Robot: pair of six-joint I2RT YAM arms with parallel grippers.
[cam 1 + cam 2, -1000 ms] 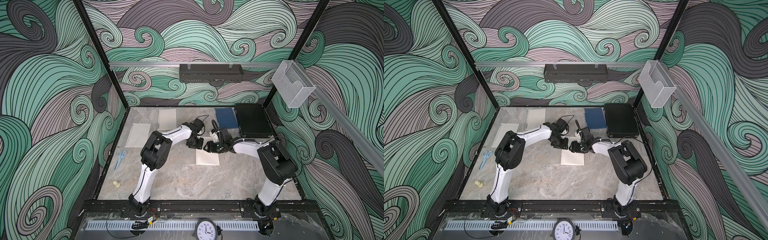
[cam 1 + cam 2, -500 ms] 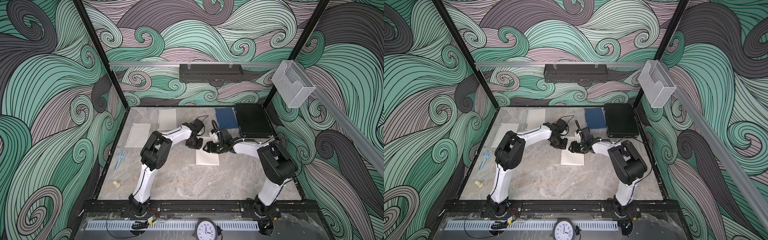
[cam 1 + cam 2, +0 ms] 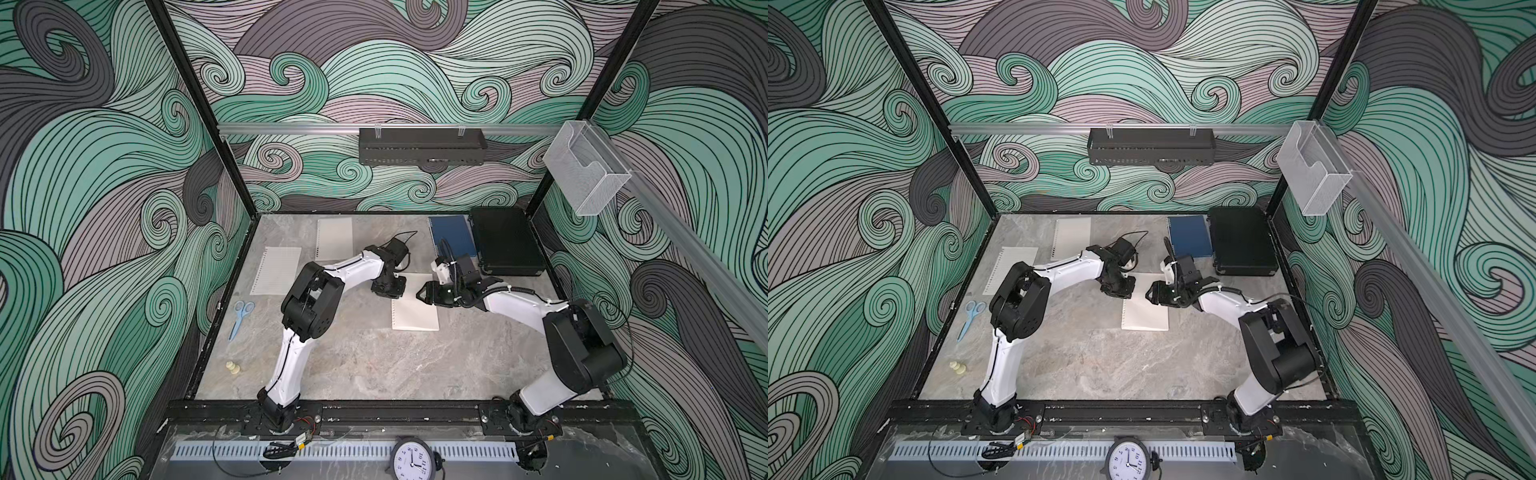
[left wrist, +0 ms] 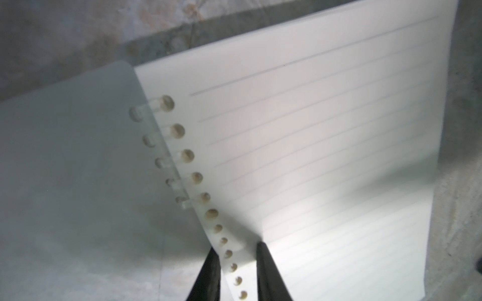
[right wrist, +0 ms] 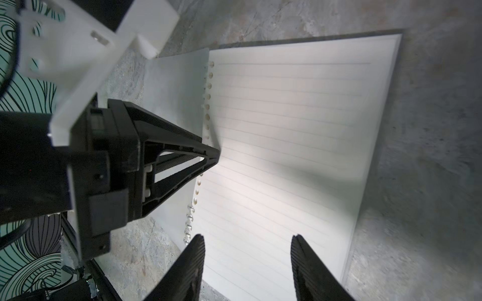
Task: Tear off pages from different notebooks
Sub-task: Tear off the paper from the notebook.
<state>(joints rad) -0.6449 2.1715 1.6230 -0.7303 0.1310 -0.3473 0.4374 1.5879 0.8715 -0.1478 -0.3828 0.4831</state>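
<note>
A notebook with white lined pages [image 3: 415,316] lies open mid-table, its clear cover [image 4: 65,156] folded back. My left gripper [image 4: 236,247] pinches the punched margin of its top page [image 4: 339,130]; the margin buckles between the narrow jaws, and the holes near the fingers are off the coil [image 4: 156,106]. My right gripper [image 5: 247,238] is open over the same notebook [image 5: 300,130], nothing between its fingers. In both top views the two grippers [image 3: 395,291] [image 3: 422,293] face each other across the pad. A lined loose page [image 3: 277,270] and a cream one [image 3: 334,239] lie far left. The blue notebook [image 3: 453,235] is at the back.
A black hard case [image 3: 505,241] lies beside the blue notebook at the back right. Blue scissors [image 3: 241,318] and small cream pieces [image 3: 232,368] sit near the left wall. A black tray [image 3: 422,145] and a clear bin [image 3: 586,166] hang on the rails.
The left gripper's jaws have closed in on the page's punched margin. The left arm has stayed almost where it was; the right has moved up and to the right.
</note>
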